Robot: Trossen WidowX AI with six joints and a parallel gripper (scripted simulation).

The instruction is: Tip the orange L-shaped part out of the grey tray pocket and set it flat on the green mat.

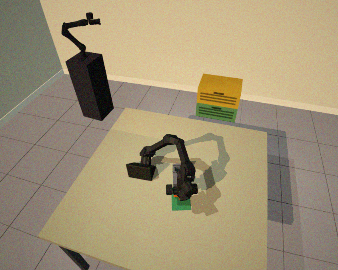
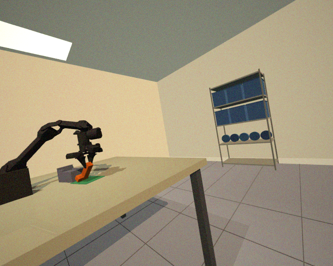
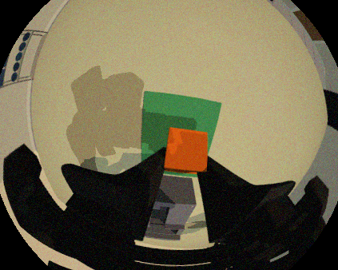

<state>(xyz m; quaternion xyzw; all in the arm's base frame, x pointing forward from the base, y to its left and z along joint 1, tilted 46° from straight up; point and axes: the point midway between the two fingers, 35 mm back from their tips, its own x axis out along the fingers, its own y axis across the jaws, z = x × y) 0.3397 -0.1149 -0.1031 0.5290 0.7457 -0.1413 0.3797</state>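
Note:
The orange part (image 1: 175, 196) (image 2: 85, 171) (image 3: 186, 144) is out of the tray and steeply tilted. My gripper (image 2: 88, 164) (image 3: 181, 153) is shut on its raised end. Its L-shaped end points down toward the base side, low over the tray-side edge of the green mat (image 1: 181, 207) (image 2: 96, 178) (image 3: 180, 101). I cannot tell whether that end touches the mat. The grey tray (image 1: 175, 177) (image 2: 66, 176) (image 3: 176, 188) stands beside the mat, on the base side. In the top view the arm hides most of the part and some of the tray.
The arm's dark base block (image 1: 140, 171) (image 2: 10, 185) stands on the table (image 1: 128, 226) (image 2: 132, 177), to the left of the tray in the top view. A second arm on a pedestal (image 1: 90, 87), a cabinet (image 1: 218, 98) and a shelf rack (image 2: 244, 107) stand away from the table.

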